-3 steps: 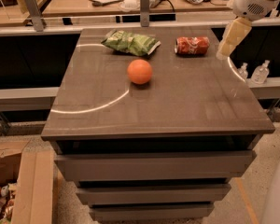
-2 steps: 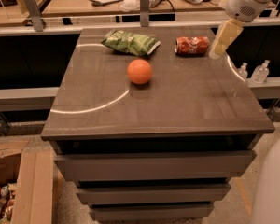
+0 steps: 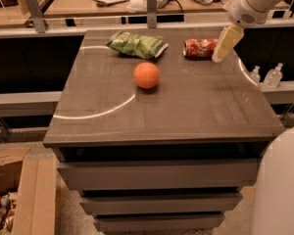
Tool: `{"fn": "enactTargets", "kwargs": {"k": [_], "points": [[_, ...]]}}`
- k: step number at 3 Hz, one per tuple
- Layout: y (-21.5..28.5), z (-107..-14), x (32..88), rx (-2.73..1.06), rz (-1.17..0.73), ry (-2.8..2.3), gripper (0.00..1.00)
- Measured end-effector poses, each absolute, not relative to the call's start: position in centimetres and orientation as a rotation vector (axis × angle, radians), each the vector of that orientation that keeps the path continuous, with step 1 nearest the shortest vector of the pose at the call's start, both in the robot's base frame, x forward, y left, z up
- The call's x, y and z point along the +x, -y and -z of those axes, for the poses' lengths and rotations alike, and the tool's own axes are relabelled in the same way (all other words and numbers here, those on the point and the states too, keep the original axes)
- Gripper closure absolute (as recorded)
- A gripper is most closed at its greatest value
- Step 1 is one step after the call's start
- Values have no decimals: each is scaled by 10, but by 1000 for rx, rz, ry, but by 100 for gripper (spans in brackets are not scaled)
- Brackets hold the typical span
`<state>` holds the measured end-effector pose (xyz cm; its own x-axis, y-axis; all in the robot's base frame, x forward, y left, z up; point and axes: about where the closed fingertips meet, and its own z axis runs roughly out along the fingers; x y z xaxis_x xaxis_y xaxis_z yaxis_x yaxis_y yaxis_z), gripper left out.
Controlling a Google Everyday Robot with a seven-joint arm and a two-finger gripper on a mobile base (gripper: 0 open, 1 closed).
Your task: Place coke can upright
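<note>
The coke can (image 3: 200, 48) lies on its side at the back right of the dark table top (image 3: 186, 106), red with a white logo. My gripper (image 3: 222, 48) hangs just in front of the can's right end, above the table, reaching in from the upper right. Its cream-coloured finger (image 3: 226, 40) points down and to the left and covers the can's right end.
An orange ball (image 3: 146, 75) sits near the middle of the table. A green chip bag (image 3: 137, 44) lies at the back, left of the can. Two small clear bottles (image 3: 267, 75) stand on a shelf to the right. A cardboard box (image 3: 19, 199) sits on the floor at lower left.
My gripper has moved left and slightly down toward the can's right end, from beside the can to overlapping it. The can, ball and bag have not moved.
</note>
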<state>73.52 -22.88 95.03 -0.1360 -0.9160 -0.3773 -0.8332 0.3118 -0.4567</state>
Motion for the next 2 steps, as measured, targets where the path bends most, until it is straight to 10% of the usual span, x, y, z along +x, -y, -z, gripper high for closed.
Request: {"fn": "enactTargets", "kwargs": {"k": [2], "points": [[232,-921,786,-1479,279,-1996,0]]}}
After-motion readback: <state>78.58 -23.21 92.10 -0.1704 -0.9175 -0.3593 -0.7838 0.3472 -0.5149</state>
